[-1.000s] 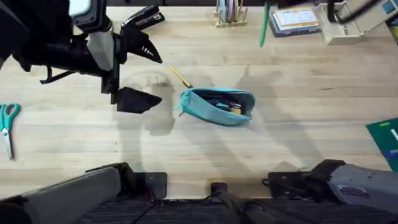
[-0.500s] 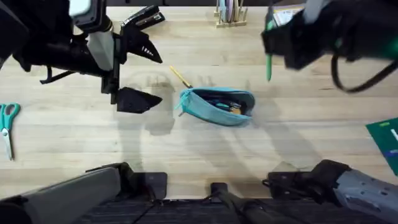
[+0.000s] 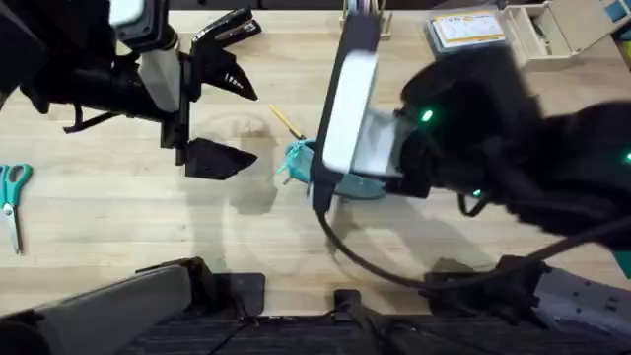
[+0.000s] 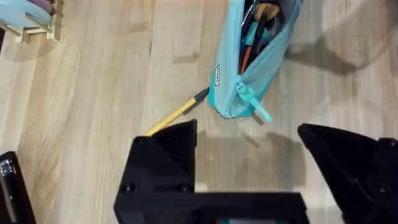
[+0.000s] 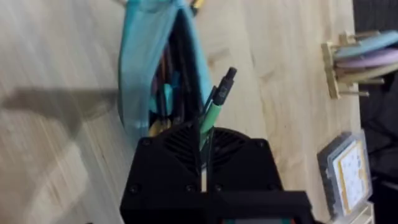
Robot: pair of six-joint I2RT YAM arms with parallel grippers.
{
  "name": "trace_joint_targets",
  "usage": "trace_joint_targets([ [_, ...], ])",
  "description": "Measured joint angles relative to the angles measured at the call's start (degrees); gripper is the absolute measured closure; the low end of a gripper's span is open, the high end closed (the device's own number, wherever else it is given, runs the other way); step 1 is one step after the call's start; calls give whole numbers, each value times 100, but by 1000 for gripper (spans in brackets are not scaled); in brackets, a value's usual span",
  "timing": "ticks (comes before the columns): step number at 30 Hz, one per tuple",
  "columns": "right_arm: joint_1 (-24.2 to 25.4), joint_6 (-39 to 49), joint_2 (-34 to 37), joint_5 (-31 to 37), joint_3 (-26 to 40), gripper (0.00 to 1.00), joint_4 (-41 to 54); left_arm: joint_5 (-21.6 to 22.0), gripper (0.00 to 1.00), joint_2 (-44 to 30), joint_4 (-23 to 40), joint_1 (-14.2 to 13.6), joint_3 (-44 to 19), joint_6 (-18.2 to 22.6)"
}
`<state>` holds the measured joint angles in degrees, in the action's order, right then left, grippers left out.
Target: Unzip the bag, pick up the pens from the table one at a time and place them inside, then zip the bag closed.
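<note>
The teal bag [image 4: 256, 59] lies unzipped on the table [image 3: 118, 227], with pens showing inside; my right arm covers most of it in the overhead view, leaving its left end [image 3: 296, 158] visible. A yellow pen [image 4: 177, 113] lies on the wood just beside that end, also seen from above as the yellow pen [image 3: 286, 121]. My right gripper [image 5: 204, 134] is shut on the green pen [image 5: 212, 111], whose dark end shows over the wood just beside the bag. My left gripper [image 3: 251, 126] hovers open to the left of the bag, nothing between its fingers [image 4: 165, 149].
Teal-handled scissors [image 3: 12, 197] lie at the left edge. A black stapler-like object [image 3: 227, 28], a wooden holder of pastel sticks [image 5: 357, 59], a clear box of cards [image 3: 463, 30] and a beige box [image 3: 557, 30] line the far edge.
My right arm has swung from the far right corner to above the bag, carrying the green pen. The left arm, bag and yellow pen have not moved.
</note>
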<state>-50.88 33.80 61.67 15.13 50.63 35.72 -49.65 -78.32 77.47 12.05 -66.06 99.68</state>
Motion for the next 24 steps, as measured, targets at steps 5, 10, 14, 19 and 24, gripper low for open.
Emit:
trace_joint_targets([
  [5, -23, 412, 8, 0, -567, 969, -642, 0, 7, 0, 9, 0, 0, 0],
  [10, -23, 534, 120, -211, -634, 972, -884, 0, 7, 0, 11, 0, 0, 0],
  [14, -23, 566, 369, -457, -634, 972, -1042, 0, 8, 0, 11, 0, 0, 0],
  [19, -23, 569, 763, -580, -634, 970, -1317, 0, 6, 0, 11, 0, 0, 0],
  [24, -23, 569, 1294, -633, -634, 970, -1477, 0, 7, 0, 11, 0, 0, 0],
])
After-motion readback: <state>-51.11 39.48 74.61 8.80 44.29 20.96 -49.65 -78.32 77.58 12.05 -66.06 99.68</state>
